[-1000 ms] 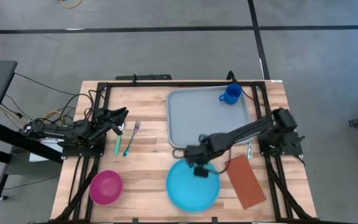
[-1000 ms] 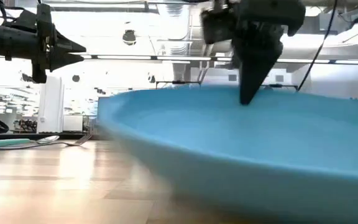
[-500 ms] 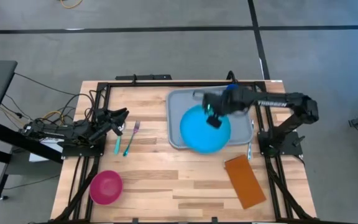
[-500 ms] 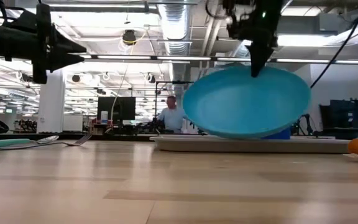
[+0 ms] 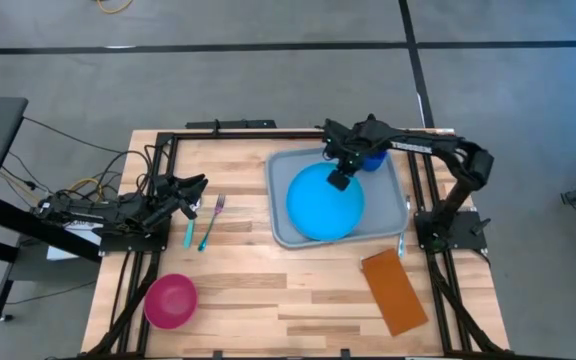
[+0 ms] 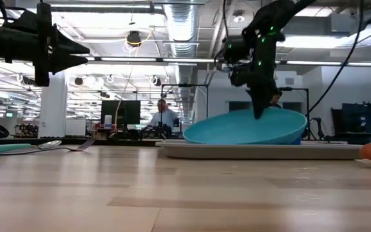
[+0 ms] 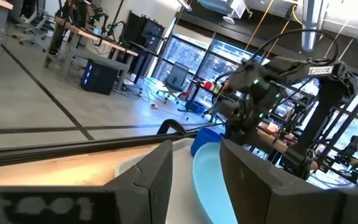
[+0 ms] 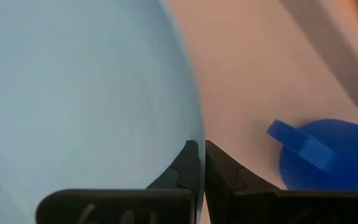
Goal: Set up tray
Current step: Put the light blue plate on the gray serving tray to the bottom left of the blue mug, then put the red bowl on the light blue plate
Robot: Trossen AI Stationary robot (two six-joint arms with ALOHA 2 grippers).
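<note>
The right gripper has its fingers pinched tight on the rim of the blue plate, which lies tilted on the tray, one edge raised. From there the right arm stretches level across the tray's far side, above the blue cup in the tray's far corner. The left gripper waits well off the tray, fingers apart, near the fork.
</note>
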